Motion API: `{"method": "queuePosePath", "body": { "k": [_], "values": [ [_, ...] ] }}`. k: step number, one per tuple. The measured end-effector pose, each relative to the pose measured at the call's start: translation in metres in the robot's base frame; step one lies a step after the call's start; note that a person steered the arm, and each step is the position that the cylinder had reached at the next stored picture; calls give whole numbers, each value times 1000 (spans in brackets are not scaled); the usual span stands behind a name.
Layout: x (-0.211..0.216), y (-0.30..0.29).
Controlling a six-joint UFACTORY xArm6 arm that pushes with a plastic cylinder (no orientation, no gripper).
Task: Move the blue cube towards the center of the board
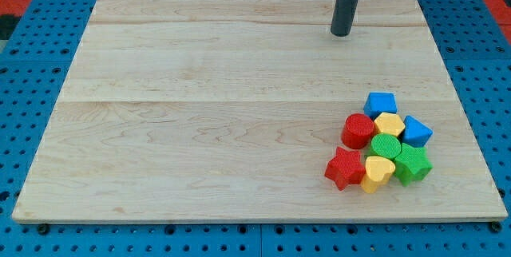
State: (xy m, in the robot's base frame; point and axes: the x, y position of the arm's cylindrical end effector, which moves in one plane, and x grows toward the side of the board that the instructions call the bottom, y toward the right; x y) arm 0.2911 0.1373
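A blue cube (381, 104) sits at the top of a tight cluster of blocks in the board's lower right. My tip (342, 33) rests on the board near the view's top, well above and slightly left of the cube, touching no block. Directly below the cube lie a red cylinder (358, 130) and a yellow block (390, 124). A second blue block (416, 132) sits at the cluster's right.
The cluster also holds a green cylinder (386, 147), a green block (413, 164), a yellow heart-like block (376, 174) and a red star (344, 168). The wooden board (200, 113) lies on a blue pegboard (24, 73).
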Motion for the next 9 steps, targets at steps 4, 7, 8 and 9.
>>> {"method": "queuePosePath", "body": {
  "k": [4,7,8,9],
  "values": [
    [28,176],
    [186,108],
    [235,98],
    [245,115]
  ]
}}
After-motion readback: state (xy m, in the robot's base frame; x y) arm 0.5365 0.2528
